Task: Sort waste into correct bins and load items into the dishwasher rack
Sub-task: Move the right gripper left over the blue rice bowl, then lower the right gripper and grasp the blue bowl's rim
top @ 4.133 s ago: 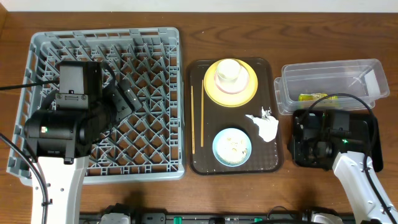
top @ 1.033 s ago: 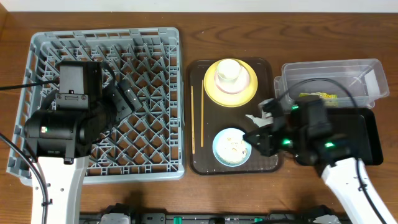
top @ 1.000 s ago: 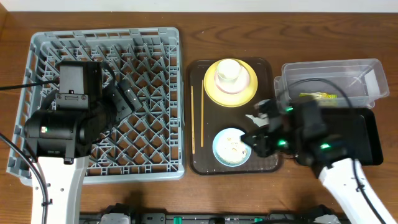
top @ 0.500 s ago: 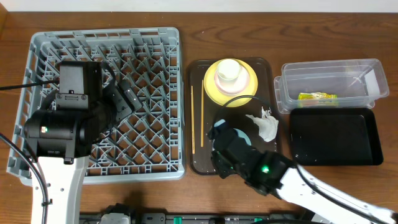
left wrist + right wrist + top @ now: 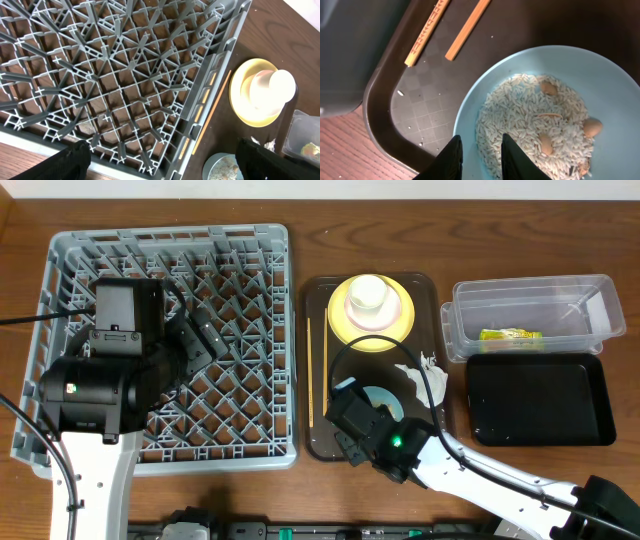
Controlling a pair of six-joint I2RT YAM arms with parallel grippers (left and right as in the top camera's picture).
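The light-blue bowl (image 5: 388,394) with rice scraps (image 5: 535,115) sits at the front of the brown serving tray (image 5: 318,442). My right gripper (image 5: 350,418) is at the bowl's front-left edge. In the right wrist view the gripper (image 5: 481,160) straddles the bowl (image 5: 600,75) rim, one finger outside and one on the rice, not yet closed on it. The white napkin (image 5: 428,380) lies beside the bowl. The chopsticks (image 5: 324,360) lie along the tray's left side. The small white cup (image 5: 368,292) stands in a bowl on the yellow plate (image 5: 402,330). My left gripper (image 5: 195,335) hangs open over the dishwasher rack (image 5: 165,238).
The clear tub (image 5: 530,288) at the right holds the green-and-orange wrapper (image 5: 510,335). The black tray (image 5: 540,402) lies in front of it. The left wrist view shows the rack (image 5: 125,75), a chopstick (image 5: 212,112) and the plate (image 5: 240,110).
My right arm has swung from the black tray and napkin side to the front-left of the light-blue bowl, and its fingers now sit over the rim. The left arm has not moved.
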